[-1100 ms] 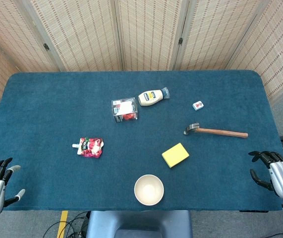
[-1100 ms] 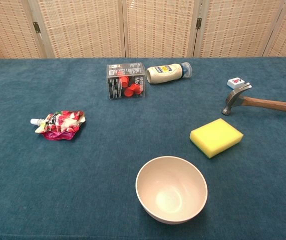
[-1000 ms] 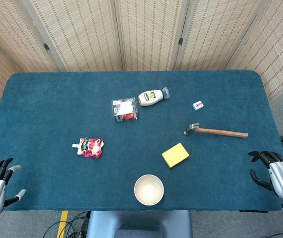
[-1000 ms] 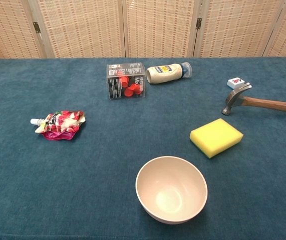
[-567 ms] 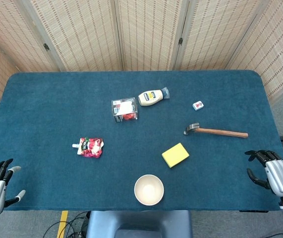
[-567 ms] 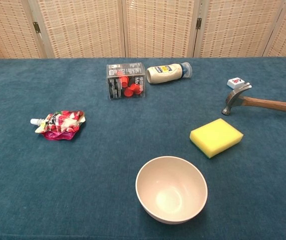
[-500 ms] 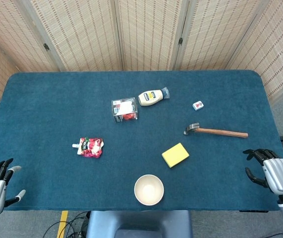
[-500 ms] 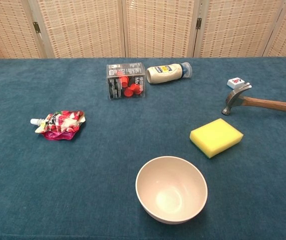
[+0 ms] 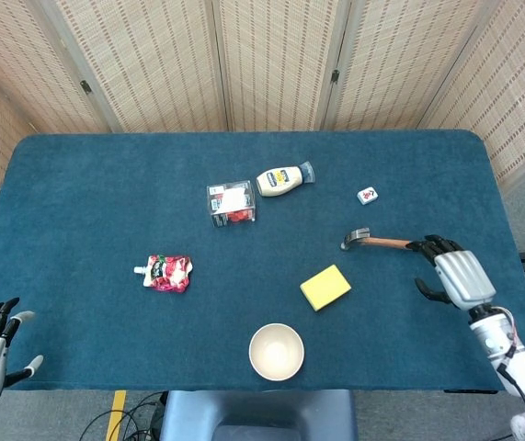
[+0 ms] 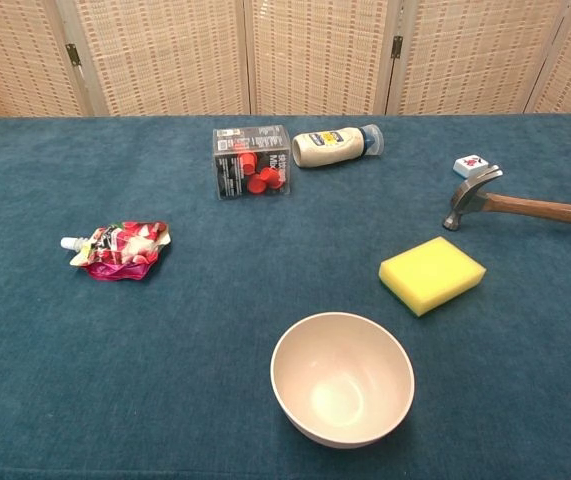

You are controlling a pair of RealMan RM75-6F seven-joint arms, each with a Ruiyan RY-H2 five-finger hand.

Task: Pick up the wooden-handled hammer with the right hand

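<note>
Hammer [image 9: 372, 242] flat on table [image 9: 87, 202]; cream bowl [image 9: 276, 351] holding nothing.

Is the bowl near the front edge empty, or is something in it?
Empty. The chest view looks into the upright bowl and shows only its bare cream inside; the head view agrees.

We see both views evenly and brightly lit from overhead, with no glare. Shadows are soft and short: the bowl [image 10: 342, 378] and the sponge [image 10: 432, 274] each lay a faint dark rim on the blue table [image 10: 165, 340]. Focus is sharp across the chest view. In the head view the table's far edge bows slightly, and the corners look a little softer.
</note>
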